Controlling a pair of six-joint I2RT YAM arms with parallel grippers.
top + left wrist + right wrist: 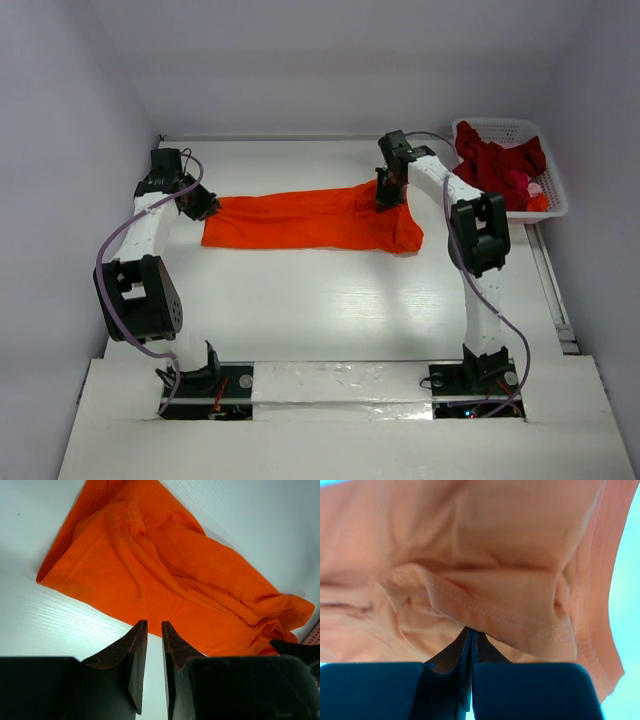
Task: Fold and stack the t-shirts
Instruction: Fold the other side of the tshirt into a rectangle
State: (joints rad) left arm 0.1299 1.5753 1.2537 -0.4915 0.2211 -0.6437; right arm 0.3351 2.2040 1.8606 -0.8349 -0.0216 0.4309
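**Secure the loose end before moving the cloth**

The orange t-shirt [300, 222] lies as a long band across the far half of the worktop [330, 310], one end at each arm. The right pincer [388, 195] is clenched on a stitched fold near the shirt's right end; its wrist view shows the hem caught at the fingertips. The left pincer [203, 205] sits at the left end with its jaws a narrow slit apart. Nothing shows between them, so it looks released and only hovers above the edge. The dark red t-shirts [495, 160] wait heaped in the white basket [555, 205] at the far right corner.

The step in hand looks like straightening or folding the band, and it is early in the task. To do it well, the left side probably needs a firm bite on both layers of the end first. One-sided pulling would drag and bunch the cloth. Then both ends should travel together, low and lightly taut, so the fold lands square.
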